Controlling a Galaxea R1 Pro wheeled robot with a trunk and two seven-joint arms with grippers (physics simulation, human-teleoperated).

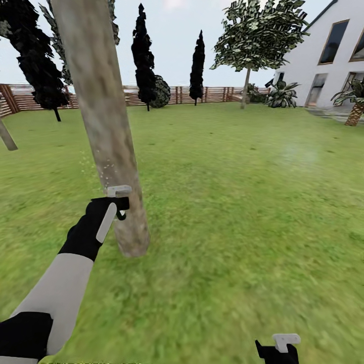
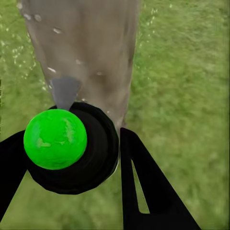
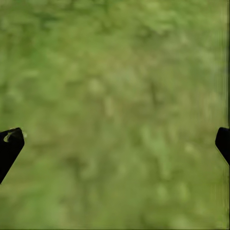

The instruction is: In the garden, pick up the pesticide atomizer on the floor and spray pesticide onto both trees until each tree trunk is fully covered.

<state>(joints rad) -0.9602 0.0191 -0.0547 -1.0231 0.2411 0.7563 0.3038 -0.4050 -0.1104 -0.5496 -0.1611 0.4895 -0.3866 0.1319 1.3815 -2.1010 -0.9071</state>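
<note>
A thick grey-brown tree trunk [image 1: 103, 126] leans across the left of the head view, rooted in the grass floor [image 1: 237, 202]. My left gripper [image 1: 119, 203] is held right against its lower part. In the left wrist view this gripper [image 2: 72, 167] is shut on the pesticide atomizer [image 2: 76, 153], a black body with a bright green ball and a grey nozzle aimed at the trunk [image 2: 91, 48]. Tiny white pesticide specks [image 2: 26, 48] dot the bark and the air beside it. A second tree [image 1: 258, 35] stands far off near the house. My right gripper [image 1: 278, 349] hangs open over bare grass [image 3: 115, 96].
A brown slat fence [image 1: 202, 94] closes the back of the lawn, with black trees [image 1: 144, 55] in front of it. The white house [image 1: 323, 55] and low plants [image 1: 283, 96] stand at the back right. Another slanted trunk [image 1: 6, 136] cuts the left edge.
</note>
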